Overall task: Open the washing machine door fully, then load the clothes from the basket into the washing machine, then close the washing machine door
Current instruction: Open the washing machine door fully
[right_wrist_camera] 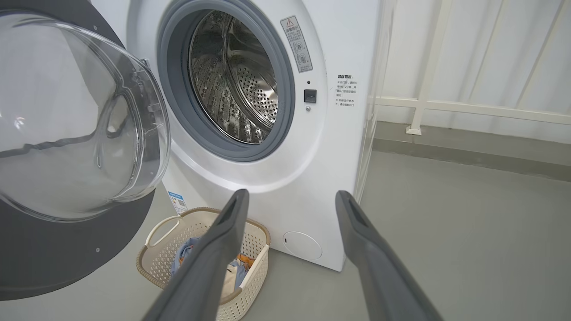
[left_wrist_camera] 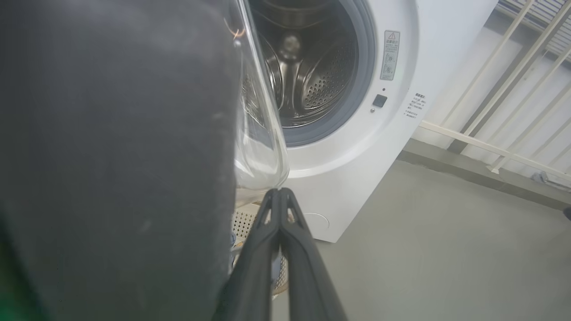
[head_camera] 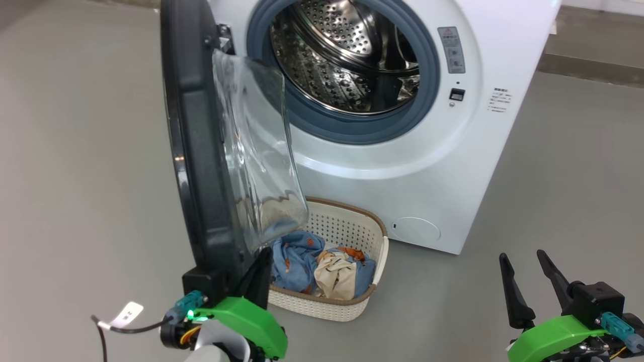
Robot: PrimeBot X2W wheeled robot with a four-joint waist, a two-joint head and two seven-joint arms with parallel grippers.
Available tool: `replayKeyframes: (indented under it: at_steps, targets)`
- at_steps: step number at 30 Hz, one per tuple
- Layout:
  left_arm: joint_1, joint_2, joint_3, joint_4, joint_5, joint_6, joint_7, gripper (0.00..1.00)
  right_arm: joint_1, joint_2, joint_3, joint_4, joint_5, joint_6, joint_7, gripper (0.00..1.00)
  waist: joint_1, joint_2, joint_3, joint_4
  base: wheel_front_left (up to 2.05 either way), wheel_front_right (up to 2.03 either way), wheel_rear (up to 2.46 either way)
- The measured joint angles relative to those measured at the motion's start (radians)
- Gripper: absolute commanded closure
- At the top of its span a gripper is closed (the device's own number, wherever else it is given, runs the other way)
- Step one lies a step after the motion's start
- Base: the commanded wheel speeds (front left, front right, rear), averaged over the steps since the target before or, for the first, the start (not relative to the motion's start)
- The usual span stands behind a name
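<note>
Left jaws closed beside the washing machine door (head_camera: 193, 151); right jaws spread.

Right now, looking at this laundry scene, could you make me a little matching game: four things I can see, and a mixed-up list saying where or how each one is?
Things:
1. door
2. clothes
3. left gripper
4. right gripper

Place or state:
A. fingers spread apart, holding nothing
B. lying in the basket
C. standing open, away from the front of the washing machine
D. fingers pressed together, beside the door's lower edge

Right pairs: 1-C, 2-B, 3-D, 4-A.
</note>
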Motion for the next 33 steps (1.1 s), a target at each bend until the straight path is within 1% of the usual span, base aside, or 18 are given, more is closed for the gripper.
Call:
replayKeyframes:
  at_steps: [9,18,19,24,33]
  targets:
    - [0.035,0.038,0.048,-0.034,-0.018,0.028,-0.013,1.00,0.000,0.000,0.001,0.005,0.000,0.000,-0.001,0.00,0.0000,0.0000,0.007,0.031,0.00,0.00,0.00]
    - [0.060,0.069,0.132,-0.059,-0.051,0.053,-0.032,1.00,0.000,0.000,0.002,-0.005,-0.002,0.000,0.001,0.00,0.0000,0.0000,0.032,0.040,0.00,0.00,0.00]
    - [0.068,0.079,0.161,-0.065,-0.058,0.062,-0.038,1.00,0.000,0.000,0.001,-0.010,-0.003,0.000,0.004,0.00,0.0000,0.0000,0.039,0.041,0.00,0.00,0.00]
    - [0.083,0.099,0.238,-0.085,-0.071,0.072,-0.040,1.00,0.000,0.000,-0.004,-0.023,-0.012,0.000,0.014,0.00,0.0000,0.0000,0.053,0.044,0.00,0.00,0.00]
    - [0.095,0.101,0.354,-0.116,-0.071,0.072,-0.047,1.00,0.000,0.000,0.012,-0.069,-0.048,0.000,0.045,0.00,0.0000,0.0001,0.087,0.050,0.00,0.00,0.00]
